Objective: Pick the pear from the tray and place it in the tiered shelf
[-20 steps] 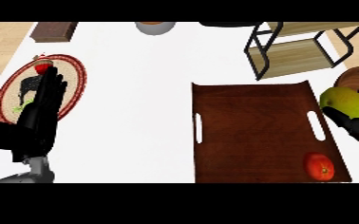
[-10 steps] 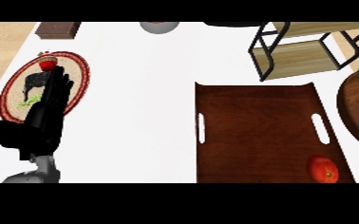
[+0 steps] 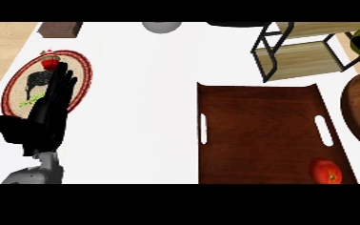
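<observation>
Pear (image 3: 354,44): seemingly just a dark green sliver at the right edge, 3 o'clock of the tiered shelf (image 3: 299,59). Tray (image 3: 260,124) lies at the shelf's 6 o'clock, bare counter (image 3: 147,100) at its 9 o'clock. Left hand (image 3: 45,119) released, fingers straight over the plate (image 3: 81,76)

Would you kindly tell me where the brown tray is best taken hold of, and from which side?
By its two slot handles, I would judge: the left slot and right slot are cut through the tray beside its side walls. Come from outside, one hand per side, and keep it level, since a red fruit lies in the near right corner.
</observation>
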{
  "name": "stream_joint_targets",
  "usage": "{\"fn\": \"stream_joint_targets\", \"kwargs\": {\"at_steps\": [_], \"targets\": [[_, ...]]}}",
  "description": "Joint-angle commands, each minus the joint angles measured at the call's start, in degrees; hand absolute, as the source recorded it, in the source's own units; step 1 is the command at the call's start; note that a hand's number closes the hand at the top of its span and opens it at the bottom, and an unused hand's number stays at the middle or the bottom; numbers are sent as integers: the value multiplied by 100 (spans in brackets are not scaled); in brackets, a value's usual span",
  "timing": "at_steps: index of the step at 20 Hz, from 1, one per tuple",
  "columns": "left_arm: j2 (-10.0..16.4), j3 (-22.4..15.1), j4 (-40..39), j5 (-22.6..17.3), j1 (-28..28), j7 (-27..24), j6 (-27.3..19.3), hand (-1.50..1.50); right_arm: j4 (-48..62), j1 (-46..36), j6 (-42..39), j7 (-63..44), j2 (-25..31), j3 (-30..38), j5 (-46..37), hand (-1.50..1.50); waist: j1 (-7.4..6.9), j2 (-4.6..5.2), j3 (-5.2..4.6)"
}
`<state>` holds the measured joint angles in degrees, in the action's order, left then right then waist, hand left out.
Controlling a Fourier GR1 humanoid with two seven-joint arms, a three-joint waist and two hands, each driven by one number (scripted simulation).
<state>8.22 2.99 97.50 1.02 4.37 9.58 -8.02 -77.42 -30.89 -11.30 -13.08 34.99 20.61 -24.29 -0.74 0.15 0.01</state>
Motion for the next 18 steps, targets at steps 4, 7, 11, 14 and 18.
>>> {"fn": "stream_joint_targets", "kwargs": {"at_steps": [4, 7, 11, 14, 18], "targets": [[-54, -1, -166, -7, -100, -244, 124, 0, 1924, -611, 1052, 1319, -209, -82, -439, 150, -24, 13, 2], [205, 318, 81, -377, -18, 112, 371, 0, 2575, -1088, 1261, 1507, -237, -117, -505, 150, -67, 15, 3], [47, 131, -263, -1, 391, 82, 110, 0, 3785, -1839, 1610, 1953, -101, -8, -590, 150, -65, 33, 4], [52, 163, 21, -70, 238, 188, 142, 0, 4378, -1948, 1803, 2391, -62, -133, -799, 150, -78, 28, 4], [217, 355, -171, -174, 209, 65, 293, 0, 4782, -2261, 1921, 2168, -159, 332, -371, 150, -93, 37, 5]]}}
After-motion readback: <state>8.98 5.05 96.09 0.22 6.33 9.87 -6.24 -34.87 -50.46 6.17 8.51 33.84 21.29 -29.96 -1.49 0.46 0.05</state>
